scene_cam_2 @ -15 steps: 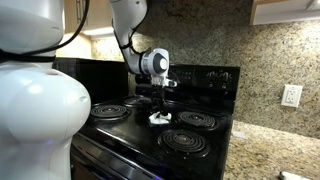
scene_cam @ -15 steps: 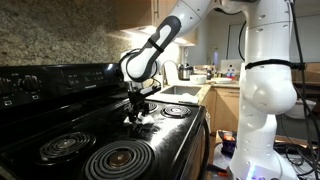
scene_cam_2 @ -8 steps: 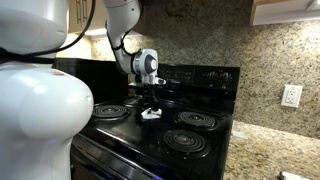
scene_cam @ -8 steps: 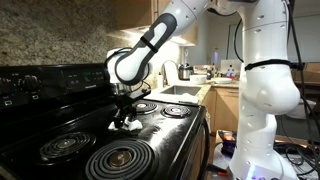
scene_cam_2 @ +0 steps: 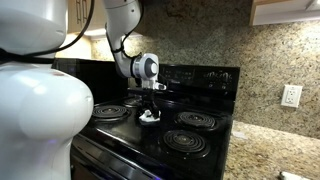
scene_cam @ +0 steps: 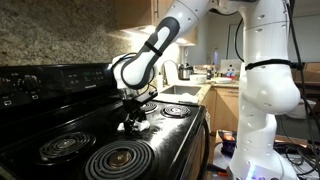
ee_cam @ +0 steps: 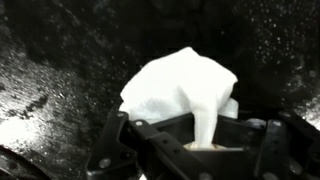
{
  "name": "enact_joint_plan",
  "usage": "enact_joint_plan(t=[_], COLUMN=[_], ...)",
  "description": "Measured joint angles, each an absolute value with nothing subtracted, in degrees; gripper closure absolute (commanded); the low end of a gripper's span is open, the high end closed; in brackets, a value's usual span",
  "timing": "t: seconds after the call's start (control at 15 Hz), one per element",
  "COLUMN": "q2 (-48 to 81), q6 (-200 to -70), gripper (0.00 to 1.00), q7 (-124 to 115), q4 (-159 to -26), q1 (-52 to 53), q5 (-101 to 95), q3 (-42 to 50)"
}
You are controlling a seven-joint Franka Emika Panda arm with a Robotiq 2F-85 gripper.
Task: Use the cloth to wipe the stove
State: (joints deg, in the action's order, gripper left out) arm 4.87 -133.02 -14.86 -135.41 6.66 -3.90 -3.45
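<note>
A black electric stove with coil burners shows in both exterior views. My gripper points down at the middle of the cooktop, between the burners, also seen from the other side. It is shut on a white cloth, which is pressed onto the glossy black surface. In the wrist view the cloth bunches out ahead of the gripper, with a strip of it pinched between the jaws, over the wet-looking stove top.
Coil burners surround the cloth: a large one in front, one beside it, two farther off. The stove's back panel with knobs stands behind. A counter with a sink and bottles adjoins the stove.
The gripper and cloth slid across the cooktop between the burners, one way and then part of the way back. It stayed shut on the cloth.
</note>
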Motion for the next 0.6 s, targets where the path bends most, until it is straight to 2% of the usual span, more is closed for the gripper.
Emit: enact_joint_plan(t=[0.6], q2=[-3.0], q6=[-131.4], gripper=[0.92], q7=[-14.7], q4=[-144.7], q1=[3.7], q5=[-4.1], q3=[-0.9])
